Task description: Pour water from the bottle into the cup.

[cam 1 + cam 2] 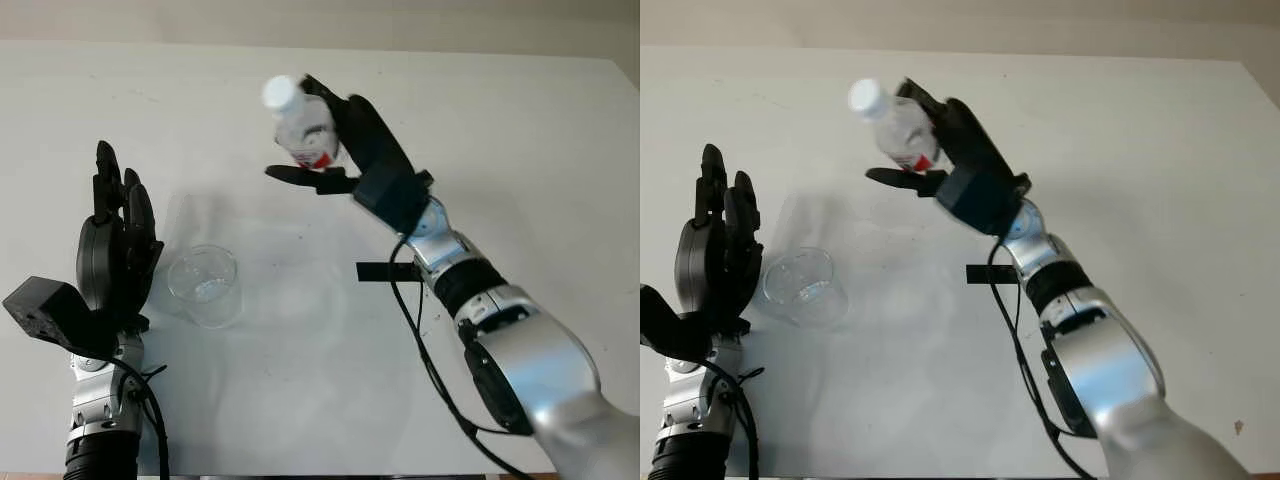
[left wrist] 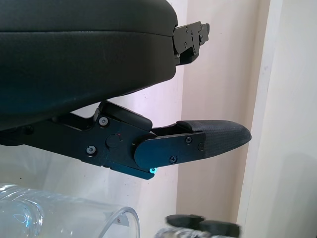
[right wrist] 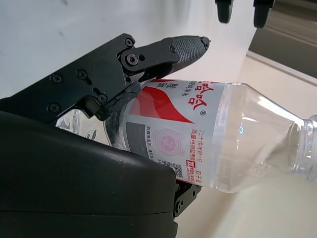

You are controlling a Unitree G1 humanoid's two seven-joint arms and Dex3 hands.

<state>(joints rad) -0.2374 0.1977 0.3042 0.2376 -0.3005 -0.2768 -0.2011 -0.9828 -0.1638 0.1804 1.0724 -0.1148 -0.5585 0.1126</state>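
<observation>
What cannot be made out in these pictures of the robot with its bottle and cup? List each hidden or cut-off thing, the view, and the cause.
1. Bottle base, eye views: covered by the right hand gripping it.
2. Bottle cap, right wrist view: the picture's edge cuts off the neck.
3. Water level in the bottle: not readable through the clear plastic and label.
4. Cup lower part, left wrist view: cut by the edge beside the open left hand.

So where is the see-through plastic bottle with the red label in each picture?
Left eye view: clear plastic bottle with red label top centre, gripped by the right hand, white cap on.
Right eye view: bottle upper left of centre.
Left wrist view: cannot tell.
Right wrist view: bottle across the middle, tilted.
Shared landmark: clear glass cup beside the open left hand.
</observation>
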